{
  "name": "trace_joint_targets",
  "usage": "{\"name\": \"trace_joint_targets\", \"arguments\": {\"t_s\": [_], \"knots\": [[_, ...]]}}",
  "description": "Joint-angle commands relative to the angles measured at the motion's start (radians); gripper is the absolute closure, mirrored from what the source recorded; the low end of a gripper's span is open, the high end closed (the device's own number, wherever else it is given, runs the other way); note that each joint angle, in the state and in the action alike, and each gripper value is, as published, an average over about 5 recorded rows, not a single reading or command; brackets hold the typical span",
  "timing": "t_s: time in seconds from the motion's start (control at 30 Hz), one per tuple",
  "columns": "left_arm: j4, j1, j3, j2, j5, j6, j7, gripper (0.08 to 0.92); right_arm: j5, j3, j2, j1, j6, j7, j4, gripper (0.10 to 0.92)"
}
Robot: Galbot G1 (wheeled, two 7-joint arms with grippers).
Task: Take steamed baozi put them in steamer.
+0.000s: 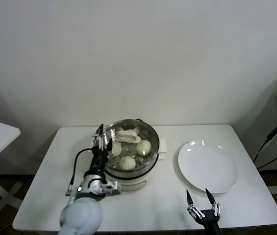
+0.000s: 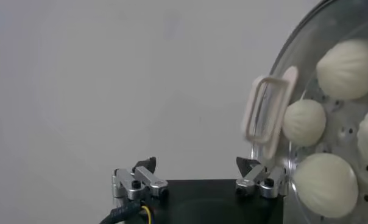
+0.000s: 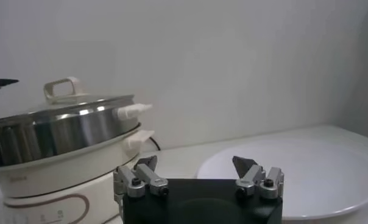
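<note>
buns [image 1: 127, 162] in the steamer [image 1: 150, 131]
the round steel pot stands upright on its cream base mid-table, under a glass lid with a pale handle. off-white domed buns sit on the perforated tray inside; at least three show through the lid, close together.

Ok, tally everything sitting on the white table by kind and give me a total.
buns: 4, all inside the steamer
steamer: 1
glass lid: 1, on top of the steamer
plate: 1, nothing on it
Total: 7
</note>
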Motion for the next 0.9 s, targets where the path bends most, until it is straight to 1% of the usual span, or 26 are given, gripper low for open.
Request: {"name": "trace_joint_targets", "arguments": {"t_s": [0.03,0.17,0.27,0.37,0.47,0.63,0.73,0.9], "knots": [[-0.047,0.099,-0.287,0.011,-0.869,-0.105,-0.153,0.177,-0.024,-0.004,-0.001,0.004,0.039,0.016,-0.007,0.203],[0.011,0.12,-0.394,0.0,-1.113,-0.218,-0.171,0.177,-0.023,-0.007,-0.015,0.002,0.049,0.027,-0.003,0.203],[0.063,0.148,-0.472,-0.009,-1.289,-0.272,-0.175,0.177,-0.022,-0.004,-0.009,0.011,0.055,0.032,-0.011,0.203],[0.133,0.181,-0.538,-0.009,-1.433,-0.351,-0.168,0.177,-0.027,-0.001,0.001,0.019,0.064,0.035,-0.021,0.203],[0.207,0.218,-0.567,0.007,-1.547,-0.432,-0.144,0.177,-0.027,-0.004,0.002,0.02,0.071,0.037,-0.028,0.203],[0.293,0.253,-0.562,0.016,-1.583,-0.548,-0.089,0.177,-0.027,-0.008,0.0,0.016,0.078,0.038,-0.039,0.203],[0.336,0.258,-0.542,0.012,-1.584,-0.589,-0.061,0.177,-0.029,-0.012,0.0,0.016,0.082,0.039,-0.044,0.203],[0.405,0.256,-0.51,-0.004,-1.574,-0.646,-0.044,0.177,-0.033,-0.013,-0.001,0.016,0.089,0.04,-0.048,0.203]]}}
